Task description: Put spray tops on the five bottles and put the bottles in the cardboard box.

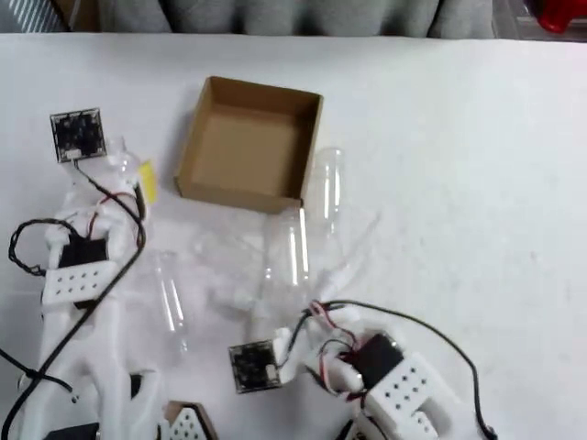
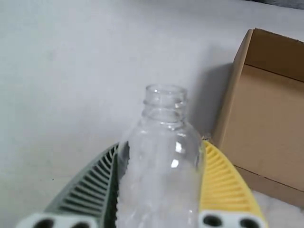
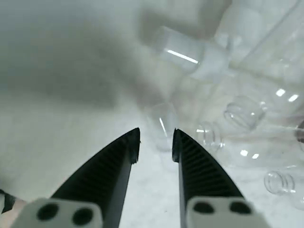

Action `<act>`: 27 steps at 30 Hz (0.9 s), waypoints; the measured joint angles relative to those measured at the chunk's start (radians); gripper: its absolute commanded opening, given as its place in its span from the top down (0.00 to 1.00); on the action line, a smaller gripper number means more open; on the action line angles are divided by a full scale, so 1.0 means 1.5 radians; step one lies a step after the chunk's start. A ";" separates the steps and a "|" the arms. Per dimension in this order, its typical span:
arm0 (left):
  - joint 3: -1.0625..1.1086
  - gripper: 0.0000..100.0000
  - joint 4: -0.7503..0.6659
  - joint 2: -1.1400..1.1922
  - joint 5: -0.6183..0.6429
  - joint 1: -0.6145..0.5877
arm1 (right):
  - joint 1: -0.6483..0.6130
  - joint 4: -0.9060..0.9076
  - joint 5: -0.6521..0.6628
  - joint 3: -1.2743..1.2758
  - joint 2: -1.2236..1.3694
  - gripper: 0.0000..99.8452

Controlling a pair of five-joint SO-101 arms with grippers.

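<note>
Here, an uncapped clear bottle is gripped by the left gripper just left of the cardboard box; the right gripper is held slightly open, empty, near loose bottles.

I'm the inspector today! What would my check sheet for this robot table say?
Surface: white table, bare parts look clean.
Job's things: cardboard box open, nothing seen inside; lying bottles beside it, no tops on; spray tops loose among them.
Clutter: nothing seen.
End effectors: left end effector shut on held bottle, its neck uncapped; right end effector open above the lying bottles.
Cables: black cables loop over both arms.
Surroundings: grey folds behind the table; red thing.
</note>
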 measured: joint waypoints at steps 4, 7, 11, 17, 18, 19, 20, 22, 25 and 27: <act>0.011 0.98 0.000 0.000 0.000 0.008 | 0.001 -0.082 0.004 0.000 0.075 0.90; 0.011 0.98 0.000 -0.001 0.000 0.010 | 0.000 -0.125 0.026 0.000 0.131 0.90; 0.011 0.98 0.000 -0.001 0.000 0.009 | 0.021 -0.185 0.031 0.000 0.197 0.79; 0.011 0.98 0.000 -0.001 0.000 0.009 | 0.034 -0.223 0.035 0.000 0.258 0.88; 0.011 0.98 0.000 -0.001 0.000 0.009 | 0.034 -0.224 0.035 0.000 0.260 0.90; 0.011 0.98 0.000 -0.001 0.000 0.009 | 0.034 -0.224 0.035 -0.001 0.260 0.93; 0.011 0.98 0.000 -0.001 0.000 0.009 | 0.034 -0.224 0.035 -0.001 0.260 0.95; 0.011 0.98 0.000 -0.001 0.000 0.009 | 0.042 -0.225 0.035 -0.001 0.261 0.99; 0.011 0.98 0.000 -0.001 0.000 0.009 | 0.054 -0.225 0.035 -0.001 0.255 0.98; 0.011 0.98 0.000 -0.001 0.000 0.009 | 0.061 -0.225 0.034 -0.001 0.255 0.98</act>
